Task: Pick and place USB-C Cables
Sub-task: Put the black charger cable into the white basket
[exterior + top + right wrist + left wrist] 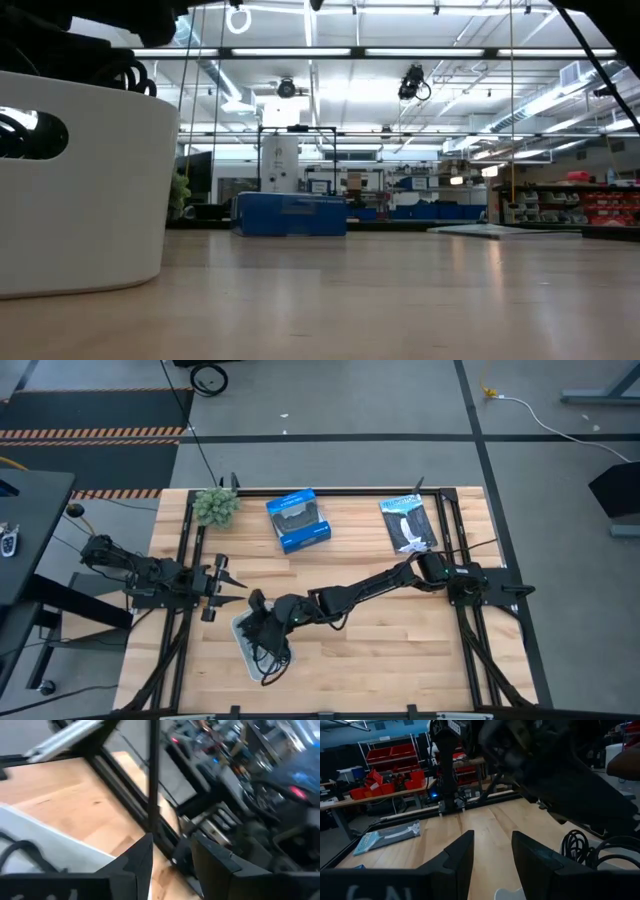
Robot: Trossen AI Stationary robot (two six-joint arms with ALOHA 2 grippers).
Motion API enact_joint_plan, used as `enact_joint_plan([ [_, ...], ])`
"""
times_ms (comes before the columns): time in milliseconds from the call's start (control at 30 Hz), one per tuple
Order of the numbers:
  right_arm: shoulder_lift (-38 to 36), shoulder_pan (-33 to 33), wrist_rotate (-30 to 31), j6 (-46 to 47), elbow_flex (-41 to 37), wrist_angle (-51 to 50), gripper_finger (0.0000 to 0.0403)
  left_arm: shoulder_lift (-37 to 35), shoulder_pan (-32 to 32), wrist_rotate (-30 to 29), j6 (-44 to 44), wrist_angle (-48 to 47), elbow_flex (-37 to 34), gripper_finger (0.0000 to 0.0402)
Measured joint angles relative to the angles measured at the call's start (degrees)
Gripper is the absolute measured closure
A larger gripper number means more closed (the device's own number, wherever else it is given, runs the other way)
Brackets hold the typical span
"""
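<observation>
While the right arm reached across the table from its base, the right gripper hung directly over the white tray, at that tray's near-left part of the board. Its fingers stood apart with nothing between them in the right wrist view. The cables lay as dark loops heaped in the tray, some spilling over its rim; a black coil showed in the tray in the left wrist view, and loops stood above the tray wall in the low view. Individual cables could not be told apart, nor any single long axis.

The left gripper waited just beside the tray, toward the left arm's base, fingers spread and empty.

Judgement: the relation that mattered was vertical. The cables sat straight below the right gripper, so that arm was the nearer one. No cable was seen on the table away from the tray. The blue box and the flat packet lay well apart from the tray, on the far side.
</observation>
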Motion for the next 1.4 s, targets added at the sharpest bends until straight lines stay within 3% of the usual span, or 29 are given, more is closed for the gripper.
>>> enact_joint_plan([
  [100, 0.0, 0.1, -0.2, 3.1, 0.0, -0.6, 0.0271, 0.0, 0.0, 0.0, 0.0, 0.0, 0.0, 0.026],
  [333, 0.0, 0.3, -13.2, 15.3, 0.0, -6.6, 0.03, 0.0, 0.0, 0.0, 0.0, 0.0, 0.0, 0.026],
  [667, 0.0, 1.7, -11.0, 25.5, 0.0, -9.3, 0.0396, 0.0, 0.0, 0.0, 0.0, 0.0, 0.0, 0.026],
  [1033, 0.1, 1.5, -9.9, 25.5, 2.8, -4.1, 0.0399, 0.0, 0.0, 0.0, 0.0, -0.1, 0.0, 0.026],
  [1400, 5.8, 1.1, -10.4, 29.1, 4.6, -3.0, 0.0401, 0.4, 0.0, 0.0, 0.0, 0.2, 0.0, 0.026],
])
